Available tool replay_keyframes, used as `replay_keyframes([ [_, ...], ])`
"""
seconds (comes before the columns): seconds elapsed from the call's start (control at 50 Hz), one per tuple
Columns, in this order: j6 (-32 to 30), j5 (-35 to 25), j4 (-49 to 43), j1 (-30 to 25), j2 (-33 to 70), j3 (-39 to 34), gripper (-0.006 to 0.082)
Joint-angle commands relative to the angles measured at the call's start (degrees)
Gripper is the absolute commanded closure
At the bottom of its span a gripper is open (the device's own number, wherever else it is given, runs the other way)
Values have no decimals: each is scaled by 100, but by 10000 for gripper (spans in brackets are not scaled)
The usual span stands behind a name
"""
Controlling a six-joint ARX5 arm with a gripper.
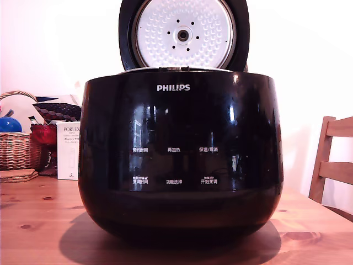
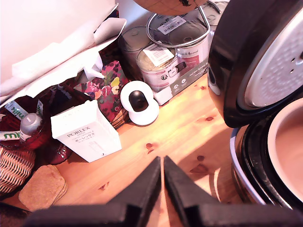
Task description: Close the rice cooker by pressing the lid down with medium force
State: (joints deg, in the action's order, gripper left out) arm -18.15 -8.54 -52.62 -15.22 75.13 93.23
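Gripper point(image 2: 162, 175) w/ tips pressed together, holding nothing, hangs above table point(image 2: 180, 127) beside rice cooker point(image 1: 181, 154); lid point(image 1: 183, 34) stands upright, apart from gripper.

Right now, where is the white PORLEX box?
In the exterior view, the white PORLEX box stands on the wooden table at the left, between the wicker basket and the rice cooker.
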Motion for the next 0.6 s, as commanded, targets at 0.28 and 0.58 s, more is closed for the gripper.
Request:
replay_keyframes([
  [0.28,17,-4,46,28,15,0,791],
  [0.58,17,-4,772,111,28,0,791],
])
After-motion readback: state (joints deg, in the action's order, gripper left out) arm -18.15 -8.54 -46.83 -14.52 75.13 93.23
